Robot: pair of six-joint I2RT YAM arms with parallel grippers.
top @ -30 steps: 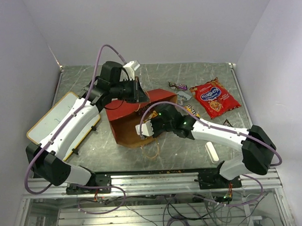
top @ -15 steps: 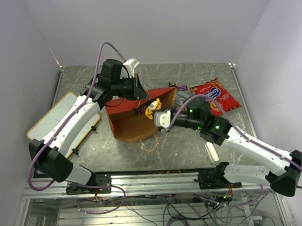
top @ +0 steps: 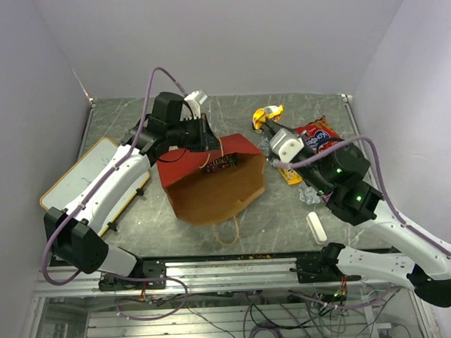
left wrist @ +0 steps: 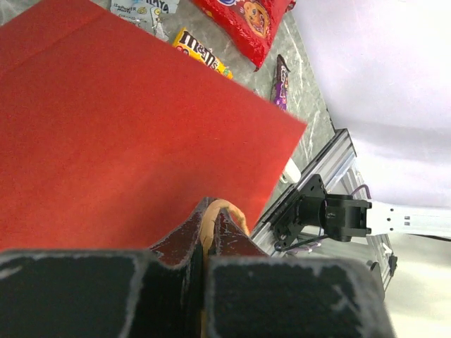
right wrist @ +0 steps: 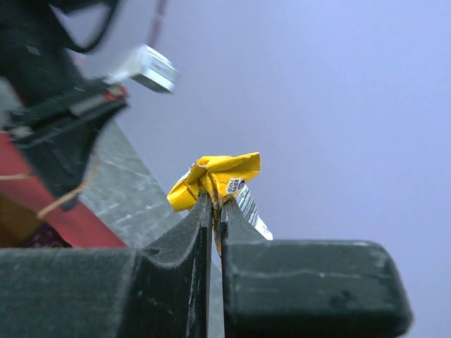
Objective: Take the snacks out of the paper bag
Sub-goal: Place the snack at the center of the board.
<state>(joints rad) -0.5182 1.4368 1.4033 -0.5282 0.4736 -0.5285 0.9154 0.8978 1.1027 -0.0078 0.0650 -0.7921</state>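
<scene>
The paper bag (top: 236, 148) lies tipped on the table, its brown inside (top: 211, 190) facing the camera. A dark wrapper (top: 218, 164) sits at its mouth. My left gripper (top: 210, 140) is shut on the bag's tan handle (left wrist: 211, 215), above the red side (left wrist: 127, 120). My right gripper (top: 267, 124) is shut on a crumpled yellow wrapper (top: 269, 113), held in the air right of the bag; it also shows in the right wrist view (right wrist: 215, 177). The red packet (top: 322, 140) lies behind the right arm, partly hidden. A yellow candy packet (top: 289, 174) and a silver wrapper (top: 309, 193) lie beside it.
A yellow-framed whiteboard (top: 81, 181) lies at the left under the left arm. A small white oblong block (top: 316, 227) lies near the front right. The bag's other handle (top: 229, 230) trails on the table in front. A purple wrapper (left wrist: 280, 81) lies beyond the bag.
My right gripper has come out of the bag's mouth and moved up and to the back right with the yellow wrapper. The bag's mouth has opened a little wider. The left gripper keeps its hold.
</scene>
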